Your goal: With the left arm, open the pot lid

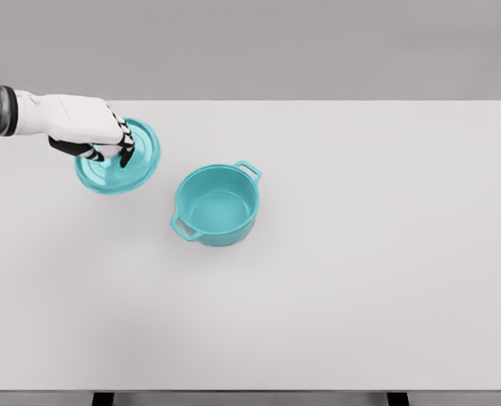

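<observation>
Left hand (94,134) curled over the teal lid (128,165), knob hidden beneath the fingers, lid off and left of the open teal pot (217,205), white table (369,254), no legible markings.

Only the pot (216,205) and lid (140,161) (well left) interrupt the table (386,254).

I see a teal pot (217,205), the same teal inside and out, handles included. The lid (123,161) matches it, teal all over. My left hand (88,131) is white with black finger segments, and its forearm turns dark grey. The table (360,254) is plain pale grey, unpatterned.
</observation>
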